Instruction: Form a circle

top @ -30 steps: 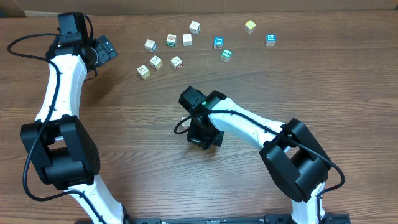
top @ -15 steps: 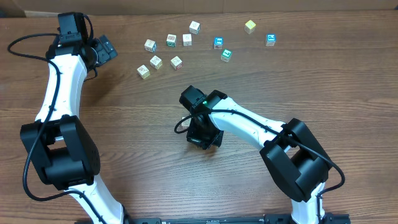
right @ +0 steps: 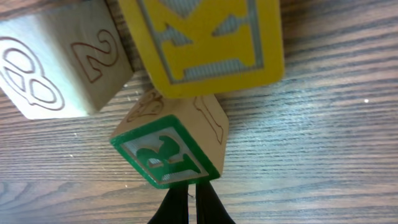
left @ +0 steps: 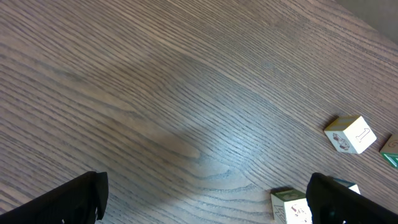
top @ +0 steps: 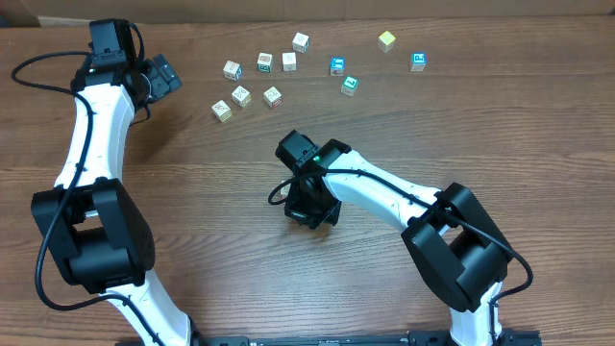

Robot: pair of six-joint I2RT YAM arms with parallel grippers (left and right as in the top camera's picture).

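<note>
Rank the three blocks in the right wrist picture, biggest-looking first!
1. yellow block, partly cut off
2. pale block with a 2, also cut off
3. green-lettered block
The last two look close, and nearness may fool us.

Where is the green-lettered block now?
Right wrist view, centre: the green-lettered block sits just ahead of the right gripper, below the yellow block, beside a plain block.

Table (top: pixel 221 240): brown wood-grain top, grain running lengthwise. Pale strip (top: pixel 288 8) along the far edge. Light: soft, with a diffuse sheen on the wood.
</note>
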